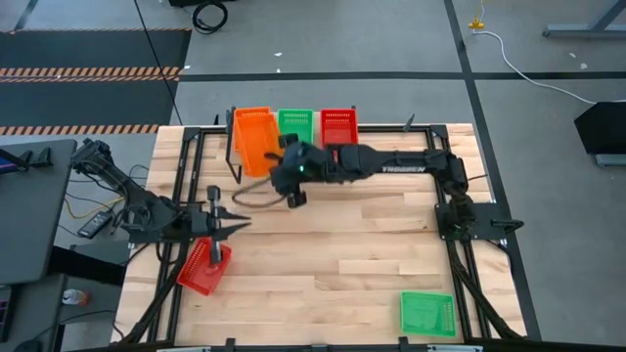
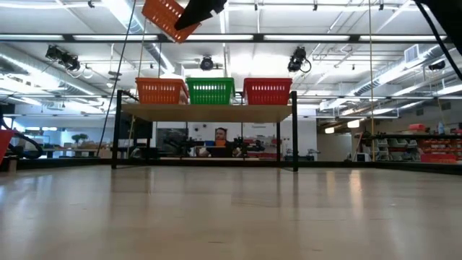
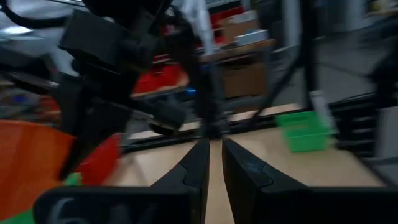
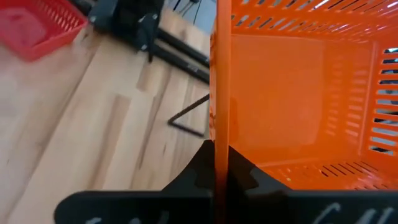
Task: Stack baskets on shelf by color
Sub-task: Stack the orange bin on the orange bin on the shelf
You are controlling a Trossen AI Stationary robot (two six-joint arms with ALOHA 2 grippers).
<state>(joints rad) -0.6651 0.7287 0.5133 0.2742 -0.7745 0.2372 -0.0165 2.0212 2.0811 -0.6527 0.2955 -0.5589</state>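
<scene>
Right gripper (image 4: 219, 163) is clamped on one long wall of an orange basket (image 4: 298, 99), carried tilted in the air above the orange end of the shelf (image 2: 206, 112); the low view shows it raised well over the shelf top and skewed. Judged step: seating this basket into the orange basket (image 2: 160, 91) already on the shelf. To do it well, the carried basket should be levelled and squared to the one below, its walls lined up over that rim, then lowered straight so it nests rather than catching on the mesh or on the neighbouring green stack; release only once it sits flat. On the shelf stand orange, then green (image 2: 210, 90) in the middle, then red (image 2: 268, 91) at the far end from orange; how many are nested in each cannot be told. The carried basket is empty inside. Left gripper (image 3: 211, 163) has its fingers nearly together around nothing, hovering over a red basket (image 1: 204, 267) lying on the table (image 1: 333, 244) well in front of the shelf. A green basket (image 1: 427, 314), empty, lies at the table's front corner, diagonally farthest from the shelf's orange end.
</scene>
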